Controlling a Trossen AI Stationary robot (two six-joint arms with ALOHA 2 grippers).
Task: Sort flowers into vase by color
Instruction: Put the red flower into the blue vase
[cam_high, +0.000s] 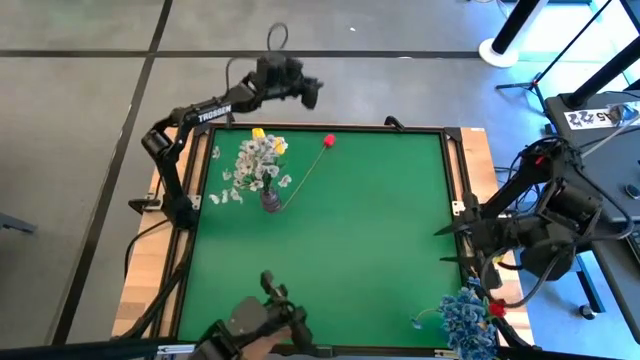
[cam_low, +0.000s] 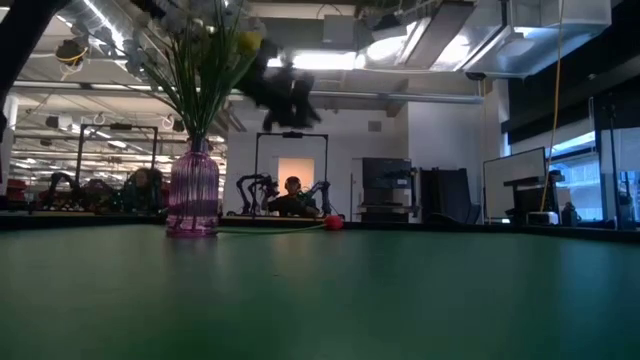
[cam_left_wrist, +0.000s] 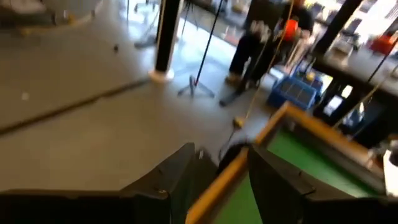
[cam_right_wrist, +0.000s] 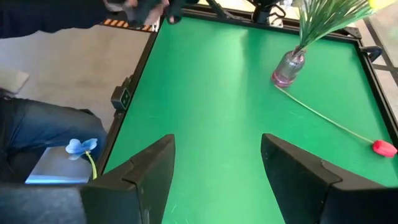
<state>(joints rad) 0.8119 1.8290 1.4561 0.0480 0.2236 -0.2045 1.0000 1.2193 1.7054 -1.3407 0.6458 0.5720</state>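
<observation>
A purple glass vase (cam_high: 270, 200) stands on the green table at the far left, holding white sprays and a yellow tulip (cam_high: 258, 133); it also shows in the low view (cam_low: 193, 190) and the right wrist view (cam_right_wrist: 288, 70). A red tulip (cam_high: 329, 141) lies on the mat, its stem running to the vase's foot. Blue sprays (cam_high: 468, 315) lie off the mat at the near right corner. My left gripper (cam_high: 310, 92) hangs open and empty past the far edge (cam_left_wrist: 221, 180). My right gripper (cam_high: 445, 246) waits open and empty at the right edge (cam_right_wrist: 217, 168).
The table's wooden frame (cam_left_wrist: 298, 121) passes under my left fingers. A dark device (cam_high: 265, 310) sits at the near edge. A person's leg in blue cloth (cam_right_wrist: 43, 130) shows beside the near right corner. The mat's middle (cam_high: 360, 250) is bare.
</observation>
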